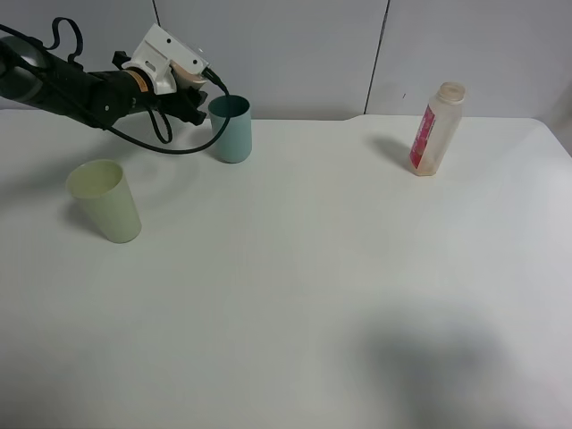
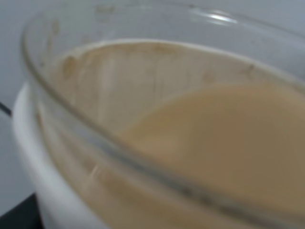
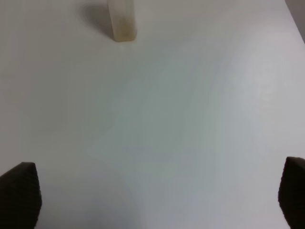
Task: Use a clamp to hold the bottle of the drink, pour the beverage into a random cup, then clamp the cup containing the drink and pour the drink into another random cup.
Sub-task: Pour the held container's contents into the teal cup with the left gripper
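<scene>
Left claw (image 1: 179, 67) shut tight on the short cup (image 2: 38, 181), tipped up at the back left of the table (image 1: 295, 295), just beside the rim of the teal tumbler (image 1: 231, 130). Beige milky drink (image 2: 214, 143) lying aslant inside the cup. Right claw (image 3: 156, 193) wide open, holding nothing, over the table. Bottle (image 1: 436, 128) upright at back right, well apart. Pale green tumbler (image 1: 105, 201) apart from the teal one, further front and left.

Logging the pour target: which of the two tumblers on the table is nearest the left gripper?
The teal tumbler, at the back; the left gripper, holding a cup of milky drink, is at its rim. The pale green tumbler stands apart.
</scene>
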